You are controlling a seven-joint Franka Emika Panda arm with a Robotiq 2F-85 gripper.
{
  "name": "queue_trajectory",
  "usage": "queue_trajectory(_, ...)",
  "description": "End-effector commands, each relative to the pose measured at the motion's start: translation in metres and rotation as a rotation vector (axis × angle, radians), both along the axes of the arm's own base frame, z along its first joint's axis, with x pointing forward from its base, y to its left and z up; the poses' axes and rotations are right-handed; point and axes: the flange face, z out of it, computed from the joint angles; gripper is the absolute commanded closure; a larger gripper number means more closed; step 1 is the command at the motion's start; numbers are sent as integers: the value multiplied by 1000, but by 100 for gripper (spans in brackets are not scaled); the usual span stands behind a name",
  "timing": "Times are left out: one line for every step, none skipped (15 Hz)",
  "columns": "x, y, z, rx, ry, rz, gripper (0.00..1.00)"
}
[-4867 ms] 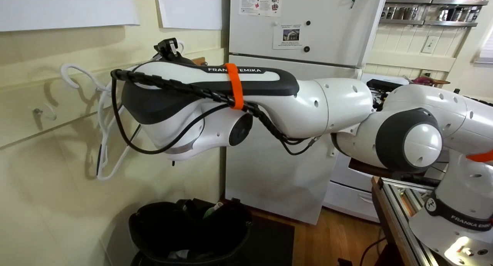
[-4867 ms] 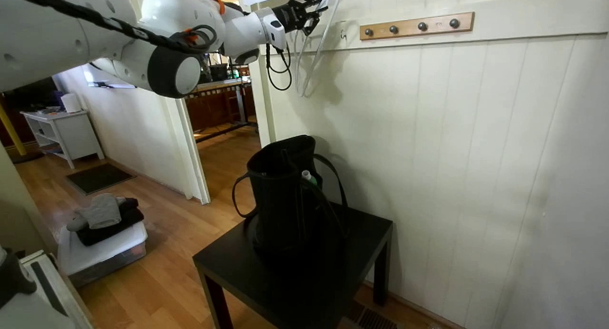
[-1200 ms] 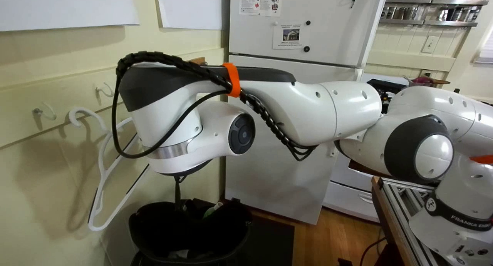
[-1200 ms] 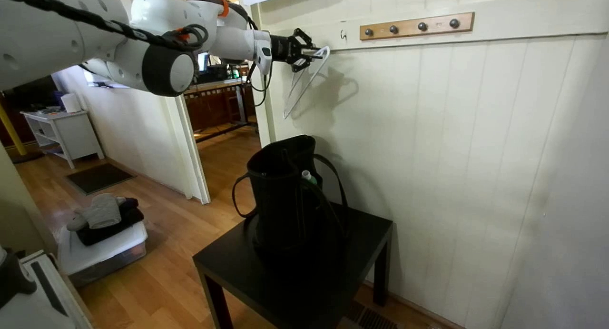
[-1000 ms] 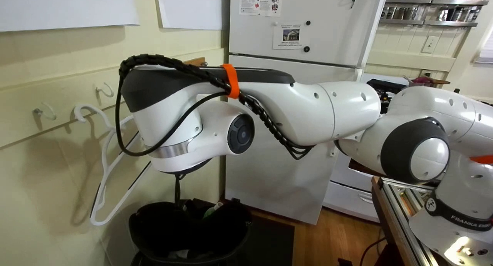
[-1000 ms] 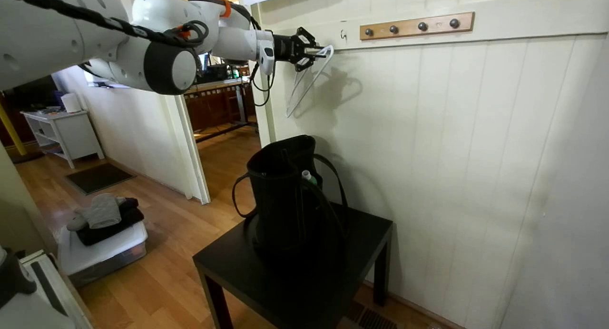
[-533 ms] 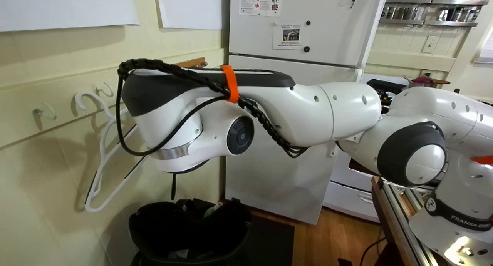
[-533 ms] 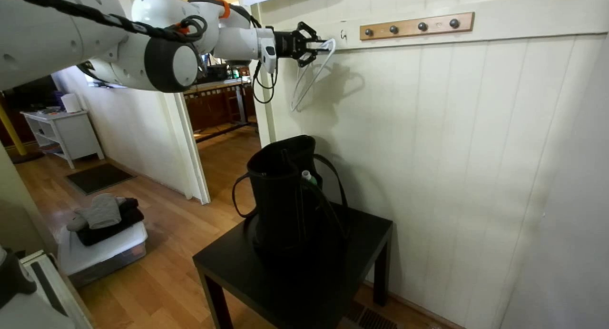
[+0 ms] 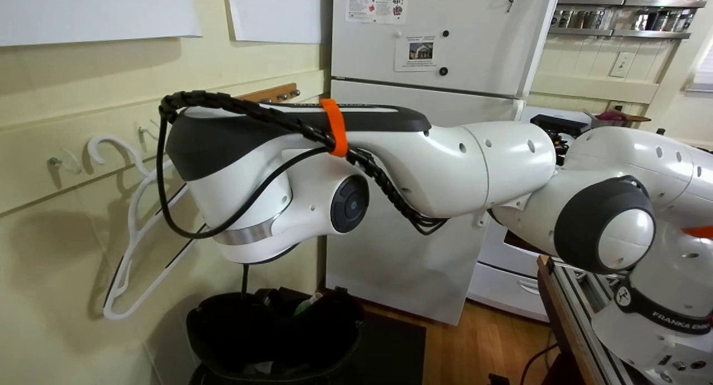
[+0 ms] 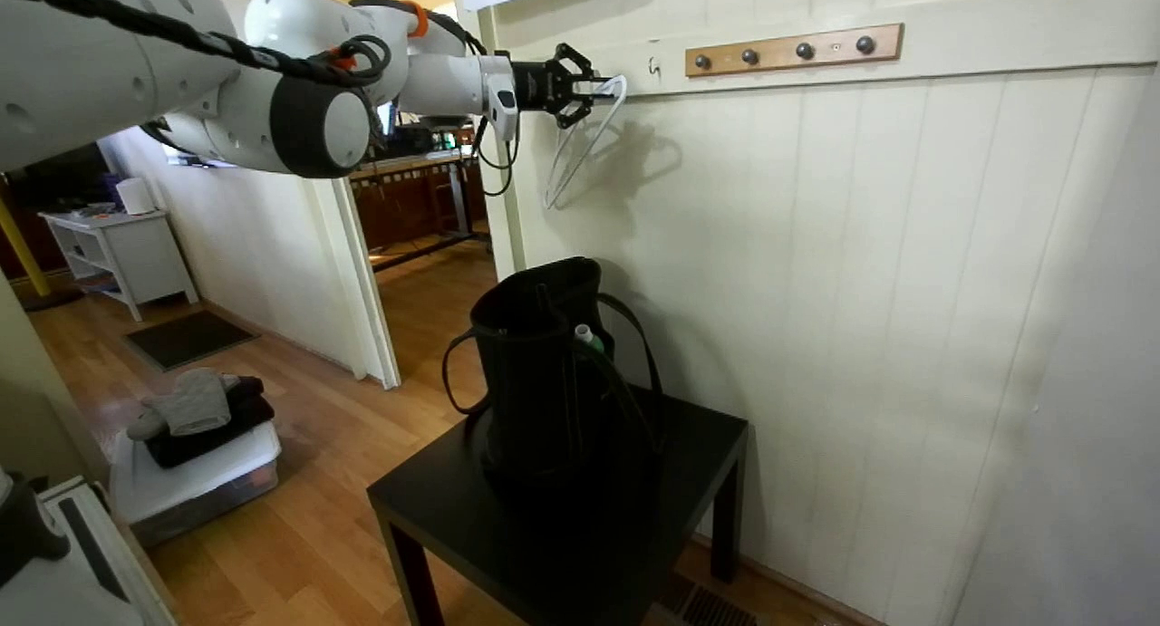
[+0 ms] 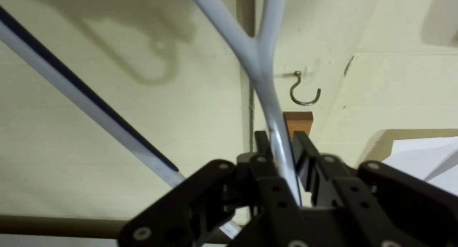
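A white plastic hanger [image 11: 263, 72] with black strips runs between the fingers of my gripper [image 11: 281, 136] in the wrist view. The gripper is shut on one of its arms, near where the hanger forks. In an exterior view the hanger [image 9: 132, 218] tilts in front of the wall, its curved hook uppermost; the robot's wrist hides the gripper there. My gripper [image 10: 605, 96] points at the wall in an exterior view. Behind the hanger is a small metal hook [image 11: 304, 103]. Metal wall hooks, one of them a left hook [image 9: 67, 161], flank the hanger's curved end; I cannot tell whether they touch.
A wooden peg rack [image 10: 777, 50] with dark knobs is fixed to the wall rail. Below the arm a black bag [image 10: 535, 399] stands on a black table [image 10: 435, 499]. A white fridge [image 9: 401, 268] stands behind the arm. White sheets [image 9: 273, 11] hang above the rail.
The gripper and hanger have come down from about five seconds ago. In the last half second they have moved back a little, left in both exterior views. The grip has stayed the same.
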Motion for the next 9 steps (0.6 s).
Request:
queue_trajectory(-5, 21, 6, 17, -11, 33, 94)
queue_trajectory(-8, 26, 7, 13, -15, 30, 94)
queue_trajectory(-11, 31, 9, 7, -17, 26, 94)
queue_trajectory(-15, 33, 8, 0, -16, 19, 94)
queue_trajectory(-10, 25, 11, -13, -16, 15, 94)
queue_trajectory(-11, 24, 13, -20, -18, 9, 94)
queue_trajectory(-12, 21, 15, -36, -24, -8, 94)
queue_trajectory(-12, 15, 17, -47, -38, -28, 94)
queue_trajectory(-12, 7, 20, -49, -63, -53, 94)
